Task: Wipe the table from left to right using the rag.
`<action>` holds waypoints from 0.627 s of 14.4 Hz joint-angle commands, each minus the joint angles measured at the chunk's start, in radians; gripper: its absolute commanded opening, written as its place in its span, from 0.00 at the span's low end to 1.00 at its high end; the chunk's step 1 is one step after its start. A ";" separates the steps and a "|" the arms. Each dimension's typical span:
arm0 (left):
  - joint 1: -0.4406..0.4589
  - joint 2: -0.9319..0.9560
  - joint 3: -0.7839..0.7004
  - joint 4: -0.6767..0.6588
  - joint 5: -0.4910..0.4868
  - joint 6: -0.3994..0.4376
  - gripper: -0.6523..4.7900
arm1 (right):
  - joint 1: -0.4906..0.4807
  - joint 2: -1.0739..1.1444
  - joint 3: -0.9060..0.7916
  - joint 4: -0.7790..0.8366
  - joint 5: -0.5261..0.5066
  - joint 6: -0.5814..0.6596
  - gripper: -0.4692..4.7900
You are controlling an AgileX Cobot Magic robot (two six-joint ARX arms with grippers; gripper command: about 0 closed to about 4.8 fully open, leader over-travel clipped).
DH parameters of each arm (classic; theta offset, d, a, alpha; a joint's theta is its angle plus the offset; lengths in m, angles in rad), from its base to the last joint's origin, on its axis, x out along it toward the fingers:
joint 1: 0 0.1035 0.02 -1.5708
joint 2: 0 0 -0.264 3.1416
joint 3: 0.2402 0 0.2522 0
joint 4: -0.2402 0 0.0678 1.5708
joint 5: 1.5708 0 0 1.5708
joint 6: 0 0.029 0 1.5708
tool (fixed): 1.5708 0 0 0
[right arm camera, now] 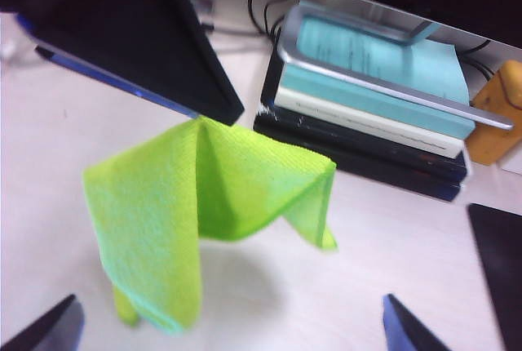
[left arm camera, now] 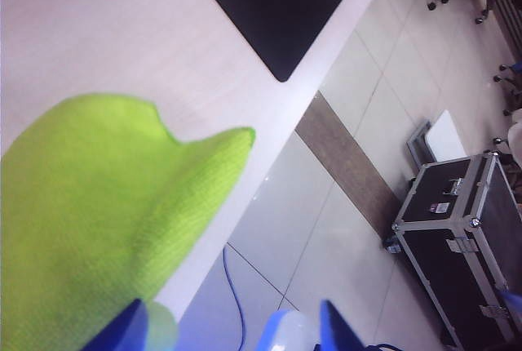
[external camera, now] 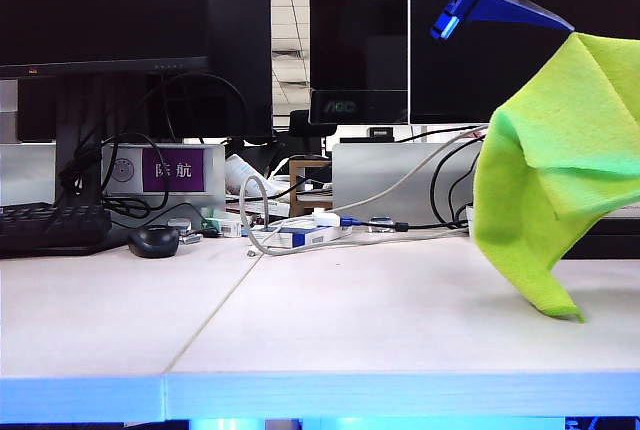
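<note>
The neon yellow-green rag (external camera: 545, 180) hangs at the right end of the pale table (external camera: 350, 330), its lowest corner hanging above the surface. Its top is caught on one finger of my left gripper (external camera: 505, 12), high up on the right. In the left wrist view the left gripper (left arm camera: 232, 306) has its jaws apart with floor showing between them, and the rag (left arm camera: 98, 220) lies against one finger only. My right gripper (right arm camera: 230, 302) is open above the table (right arm camera: 391, 245), holding nothing. From there the rag (right arm camera: 188, 204) hangs off the left gripper's dark finger.
A keyboard (external camera: 50, 225), black mouse (external camera: 153, 240), cables and monitors line the back. Books under a silver stand (right arm camera: 367, 82) sit behind the rag. A black mouse pad (left arm camera: 277, 0) lies near the table's right edge; a black flight case (left arm camera: 465, 237) stands on the floor.
</note>
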State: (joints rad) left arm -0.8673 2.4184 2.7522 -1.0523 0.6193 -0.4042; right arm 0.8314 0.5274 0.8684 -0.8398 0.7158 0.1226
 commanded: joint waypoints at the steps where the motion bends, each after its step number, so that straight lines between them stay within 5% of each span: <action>1: -0.003 -0.009 0.006 -0.008 0.013 0.005 0.63 | -0.002 -0.106 -0.143 0.183 0.016 -0.052 1.00; 9: -0.003 -0.009 0.011 -0.009 0.013 0.034 0.63 | -0.102 -0.151 -0.357 0.476 0.006 -0.135 1.00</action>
State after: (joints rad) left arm -0.8677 2.4184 2.7552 -1.0672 0.6254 -0.3782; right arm 0.7563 0.3767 0.5285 -0.4263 0.7300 -0.0097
